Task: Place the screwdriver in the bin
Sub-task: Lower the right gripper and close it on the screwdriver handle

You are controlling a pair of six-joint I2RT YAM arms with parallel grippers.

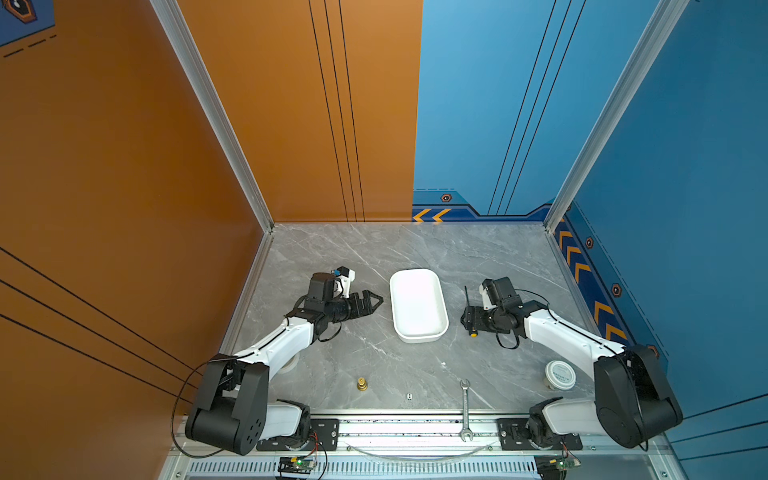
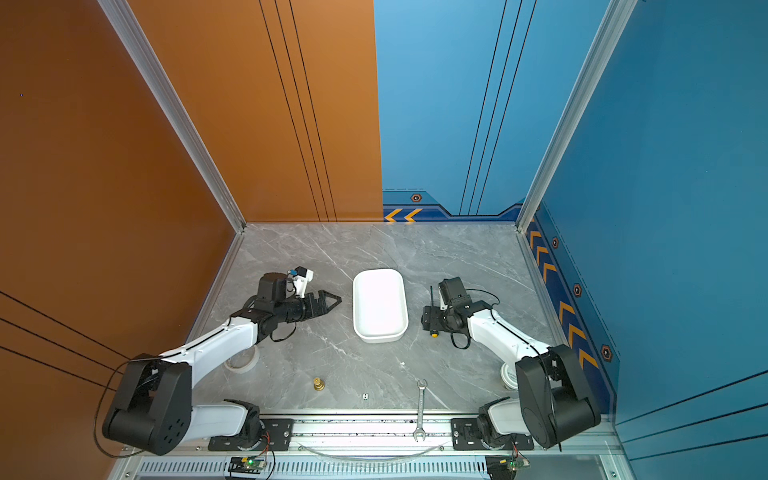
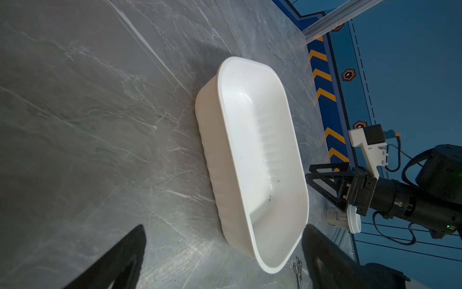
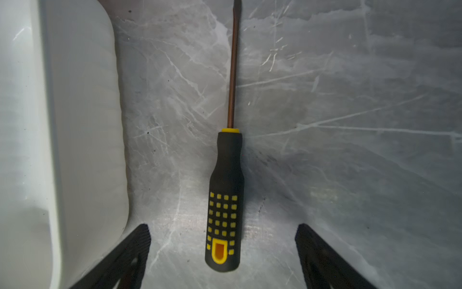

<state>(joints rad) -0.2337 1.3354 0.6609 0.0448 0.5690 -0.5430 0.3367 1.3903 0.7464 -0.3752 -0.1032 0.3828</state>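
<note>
We start left of the shallow white rectangular plastic bin (image 1: 417,305), which stands near the middle of the grey marble-patterned table (image 1: 374,365). The left pincer (image 1: 374,301) hovers just beside the bin's left long wall, pointed at it. Its wrist view shows the two black fingers apart with nothing between them. The bin is empty in every view.

Just right of the bin, and apart from it, lies the slim screwdriver (image 4: 226,200), with a thin dark shaft and a black handle studded with yellow squares. It rests flat on the table, parallel to the bin's right long wall. The right pincer (image 4: 223,226) hangs over the handle, pointing down, its fingers spread wide on either side and clear of it.

We judge the step in hand to be the grasp; nothing is lifted. The next move calls for lowering onto the dotted part of the handle, closing squarely across it, then lifting above the bin's rim. The tool must then be carried left and released lengthwise, as the bin looks only somewhat longer than it.
</note>
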